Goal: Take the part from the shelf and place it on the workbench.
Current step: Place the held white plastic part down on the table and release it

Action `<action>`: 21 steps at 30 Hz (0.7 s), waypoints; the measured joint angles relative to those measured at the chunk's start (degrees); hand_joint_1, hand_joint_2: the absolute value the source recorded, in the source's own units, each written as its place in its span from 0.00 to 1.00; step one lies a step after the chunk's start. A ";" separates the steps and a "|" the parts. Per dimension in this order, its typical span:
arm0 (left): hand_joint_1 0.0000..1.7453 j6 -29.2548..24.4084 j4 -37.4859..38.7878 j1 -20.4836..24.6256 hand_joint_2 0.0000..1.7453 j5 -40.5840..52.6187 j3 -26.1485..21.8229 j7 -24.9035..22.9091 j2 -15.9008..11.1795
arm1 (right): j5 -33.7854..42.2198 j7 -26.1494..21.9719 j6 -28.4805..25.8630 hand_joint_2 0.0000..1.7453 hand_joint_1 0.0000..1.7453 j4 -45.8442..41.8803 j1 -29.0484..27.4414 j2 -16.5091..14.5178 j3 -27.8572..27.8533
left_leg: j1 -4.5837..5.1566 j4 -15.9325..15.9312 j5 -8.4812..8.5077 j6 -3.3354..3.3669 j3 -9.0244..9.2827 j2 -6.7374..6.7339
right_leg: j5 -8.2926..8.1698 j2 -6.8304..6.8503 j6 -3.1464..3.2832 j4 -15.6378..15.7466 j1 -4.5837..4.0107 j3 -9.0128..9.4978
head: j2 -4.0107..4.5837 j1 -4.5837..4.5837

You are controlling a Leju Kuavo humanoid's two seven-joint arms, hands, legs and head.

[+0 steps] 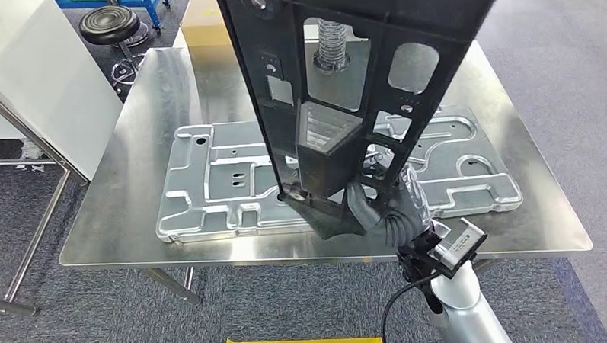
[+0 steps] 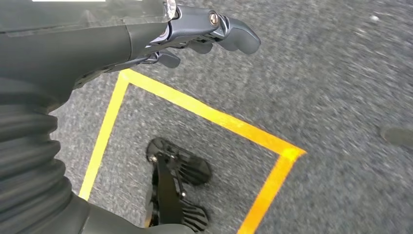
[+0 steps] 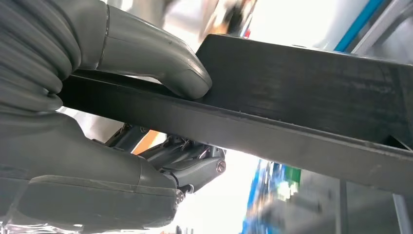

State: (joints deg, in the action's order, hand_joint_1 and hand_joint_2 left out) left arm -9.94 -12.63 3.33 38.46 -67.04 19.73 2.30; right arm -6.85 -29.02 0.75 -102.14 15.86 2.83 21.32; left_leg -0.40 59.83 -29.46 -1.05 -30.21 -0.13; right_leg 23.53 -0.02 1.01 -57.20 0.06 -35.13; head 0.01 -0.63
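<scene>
The black part (image 1: 336, 102), a long flat frame with several cut-outs and a wedge-shaped block in its middle, is held upright above the metal worktop (image 1: 134, 223) by the right hand (image 1: 389, 214). The lower end of the part is gripped near the front edge of the worktop, and the rest of the part rises toward the camera, tilted a little to the right. In the right wrist view the thick grey thumb (image 3: 160, 63) is pressed on one face of the black part (image 3: 302, 107), and the darker fingers (image 3: 195, 163) are closed on the other face, so the part is pinched between them. Under the part, a large silver stamped plate (image 1: 209, 182) is lying flat on the worktop. The left hand (image 2: 195, 34) is seen hanging over grey carpet with yellow tape lines (image 2: 214, 117); its fingers are open and stretched out and nothing is held in them.
</scene>
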 joint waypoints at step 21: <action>0.00 2.02 0.00 0.39 1.00 4.29 -0.08 0.77 -0.63 | -69.98 24.71 -19.15 1.00 1.00 31.54 27.68 8.28 1.23 | -0.23 -1.74 5.27 2.25 -4.85 0.23 | 8.55 -0.17 -3.01 -17.06 0.34 -6.53 | -0.01 0.67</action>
State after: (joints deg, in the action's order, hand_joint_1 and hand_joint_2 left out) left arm -7.93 -12.63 3.71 42.75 -67.12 20.50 1.67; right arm -76.83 -4.31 -18.40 -70.60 43.54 11.11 22.55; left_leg -0.64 58.09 -24.19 1.20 -35.06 0.10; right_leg 32.08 -0.20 -1.99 -74.26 0.40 -41.66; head 0.01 0.04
